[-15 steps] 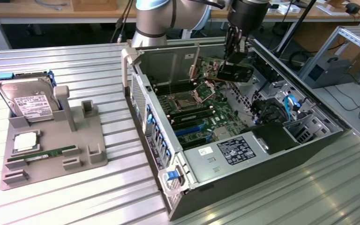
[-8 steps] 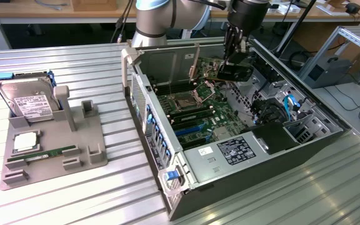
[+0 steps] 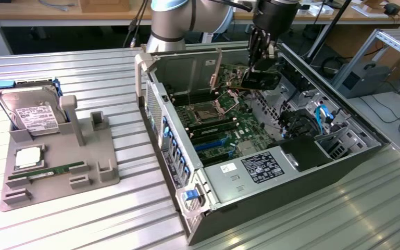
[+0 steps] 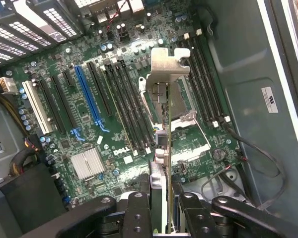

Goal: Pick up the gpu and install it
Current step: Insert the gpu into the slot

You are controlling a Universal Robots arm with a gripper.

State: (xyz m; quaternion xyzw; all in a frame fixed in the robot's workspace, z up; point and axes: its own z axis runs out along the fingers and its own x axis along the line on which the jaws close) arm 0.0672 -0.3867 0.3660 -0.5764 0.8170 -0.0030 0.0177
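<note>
End effector [image 4: 164, 198] closed on the gpu [image 4: 161, 134]; card hangs edge-on above the motherboard [image 4: 64, 124], away from the blue slot [image 4: 87, 96]; silver bracket [image 4: 165, 67] at far end; judged light, stiff, fragile; best gripped by board edges.

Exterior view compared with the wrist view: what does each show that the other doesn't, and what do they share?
Exterior view: the hard drive, RAM stick and grey holder on the table beside the open computer case. Wrist view: close motherboard detail, such as the Dell lettering and coin battery. Both: the gripper shut on the gpu, held above the motherboard.
</note>
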